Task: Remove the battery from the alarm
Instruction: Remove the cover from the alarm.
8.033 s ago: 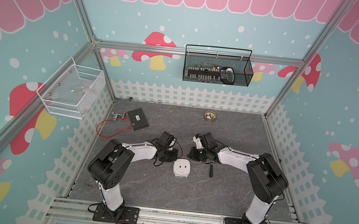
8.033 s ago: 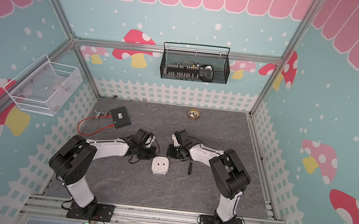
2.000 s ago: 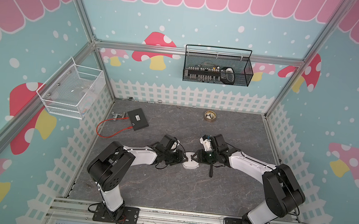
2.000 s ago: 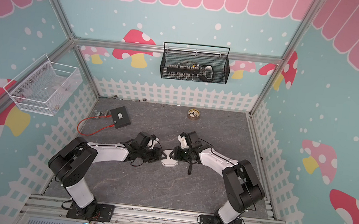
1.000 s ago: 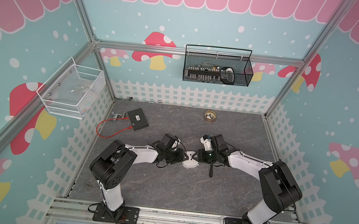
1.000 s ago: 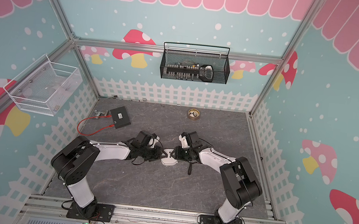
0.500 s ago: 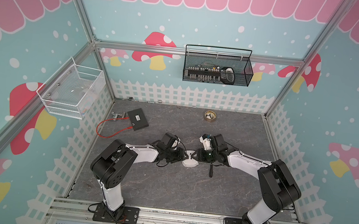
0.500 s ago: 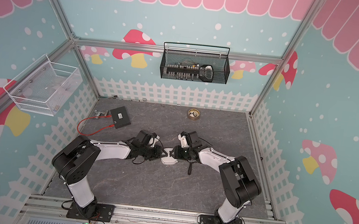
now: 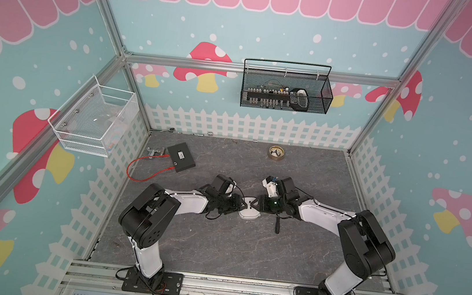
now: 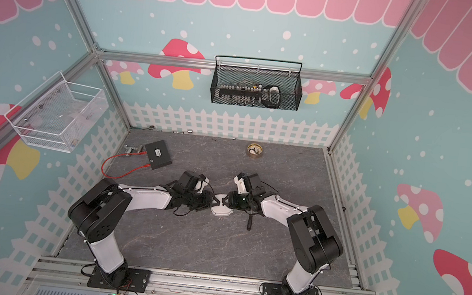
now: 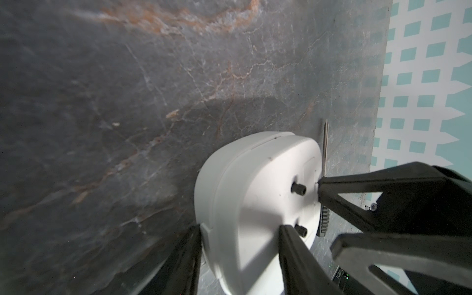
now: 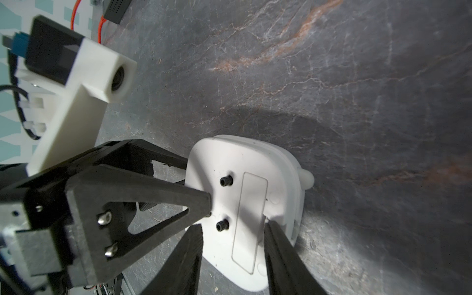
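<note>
The alarm (image 9: 249, 213) lies back-up, its compartment (image 12: 249, 222) running along the fingers (image 12: 281, 255). The 2 low, facing arms' left gripper (image 11: 240, 229) and right gripper (image 12: 233, 227), both half-open, are at it.

The alarm (image 9: 249, 211) is found near the middle of the table (image 9: 217, 249). It is flanked closely, with the left gripper (image 9: 242, 206) at its left edge and the right gripper (image 9: 257, 205) at its right. Just right of the alarm a screwdriver (image 9: 277, 227) is laid. Well behind it to the right a round disc (image 9: 276, 153) is placed; behind it to the left, a flat box (image 9: 181, 157) — and farther back still, a wall basket (image 9: 285, 99) is hung.
</note>
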Action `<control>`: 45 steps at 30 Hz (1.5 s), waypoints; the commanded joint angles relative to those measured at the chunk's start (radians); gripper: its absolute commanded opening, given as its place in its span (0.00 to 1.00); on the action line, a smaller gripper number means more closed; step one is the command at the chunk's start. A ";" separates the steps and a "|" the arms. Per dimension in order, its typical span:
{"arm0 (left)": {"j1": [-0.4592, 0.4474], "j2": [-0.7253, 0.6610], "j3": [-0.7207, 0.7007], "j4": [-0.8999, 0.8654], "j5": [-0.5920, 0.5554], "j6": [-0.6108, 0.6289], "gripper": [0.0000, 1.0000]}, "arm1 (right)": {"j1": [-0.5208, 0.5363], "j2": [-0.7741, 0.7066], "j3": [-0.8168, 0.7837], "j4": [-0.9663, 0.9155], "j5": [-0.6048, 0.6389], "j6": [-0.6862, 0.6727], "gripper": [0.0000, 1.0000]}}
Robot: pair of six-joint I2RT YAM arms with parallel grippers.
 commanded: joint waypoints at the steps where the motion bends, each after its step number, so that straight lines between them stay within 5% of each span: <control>1: -0.020 0.046 -0.018 -0.044 -0.028 0.021 0.50 | 0.061 -0.011 -0.029 0.161 -0.269 0.077 0.44; 17: -0.018 0.038 -0.033 -0.040 -0.033 0.020 0.50 | 0.058 -0.116 -0.042 0.196 -0.283 0.112 0.44; 27: 0.015 -0.066 -0.055 -0.079 -0.068 0.037 0.54 | 0.045 -0.220 0.119 -0.342 0.173 -0.042 0.39; 31: 0.020 -0.080 -0.043 -0.095 -0.067 0.049 0.53 | 0.073 -0.160 0.195 -0.485 0.299 -0.085 0.26; 45: 0.089 -0.208 -0.096 -0.118 -0.048 0.078 0.53 | 0.172 0.112 0.440 -0.671 0.462 -0.143 0.19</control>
